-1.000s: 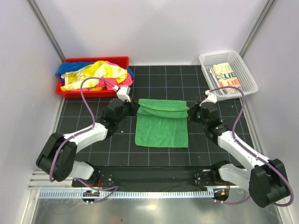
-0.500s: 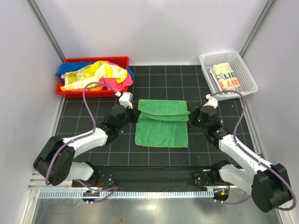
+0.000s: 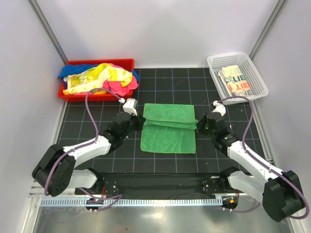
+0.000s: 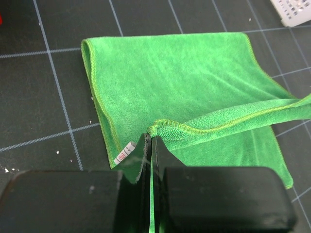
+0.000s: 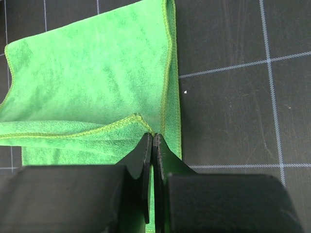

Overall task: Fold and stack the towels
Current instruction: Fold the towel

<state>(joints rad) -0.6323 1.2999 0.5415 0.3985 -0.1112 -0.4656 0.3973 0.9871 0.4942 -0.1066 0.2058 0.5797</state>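
Green terry cloth is nipped in both pincers: the left pincer (image 4: pixel 150 141) is clenched on a hemmed corner of the green towel (image 4: pixel 184 82), and the right pincer (image 5: pixel 152 137) is clenched on the corner at the other end of that hem. The hem runs raised between them, above the layer of the same towel that lies flat below. Just beside the left fingertips a small white tag (image 4: pixel 125 153) with red print sticks out from the towel's side hem; the print is too small to read. In the wrist views the black pincer bodies hide the towel's near part. The towel sits at the middle of the black gridded surface (image 3: pixel 77 116), between the two arms. At the far right corner a white mesh basket (image 3: pixel 228 55) holds a folded cream towel (image 3: pixel 235 80) printed in teal and orange, with the letters "LIE" legible. At the far left a red tray (image 3: pixel 97 62) carries a loose heap of towels (image 3: pixel 99 77) in yellow, pink and blue. Purple cables (image 3: pixel 88 104) loop up from each arm.
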